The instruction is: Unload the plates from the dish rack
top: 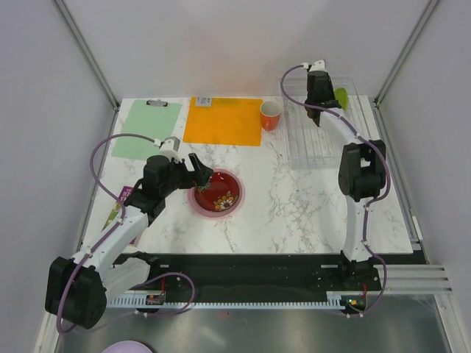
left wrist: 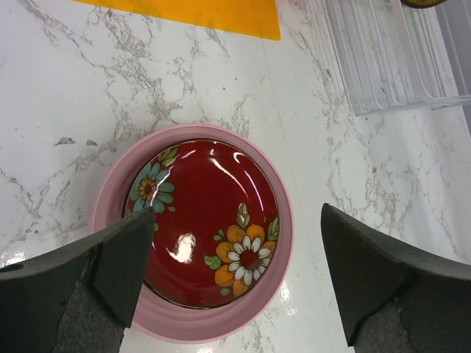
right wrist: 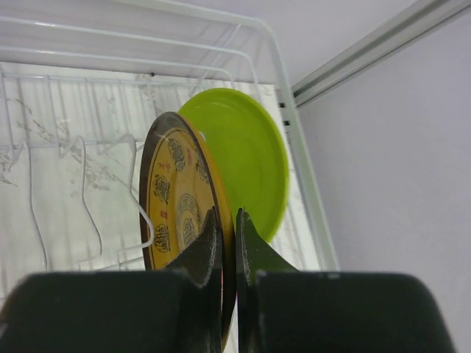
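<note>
The dark red floral plate [top: 218,195] lies inside the large pink plate [top: 198,203] on the marble table; both show in the left wrist view, red [left wrist: 206,220] in pink [left wrist: 110,198]. My left gripper [top: 200,170] hangs open above them, empty [left wrist: 235,279]. My right gripper [top: 318,110] is at the far end of the clear wire dish rack [top: 302,147], shut on the rim of the upright yellow-gold patterned plate [right wrist: 176,198]. The lime green plate [right wrist: 246,158] stands right behind it in the rack [right wrist: 88,176], also seen from above [top: 342,98].
An orange mat [top: 224,120] and an orange cup [top: 271,115] sit at the back. A green clipboard [top: 147,129] lies back left. Frame posts and grey walls close in the rack's right side.
</note>
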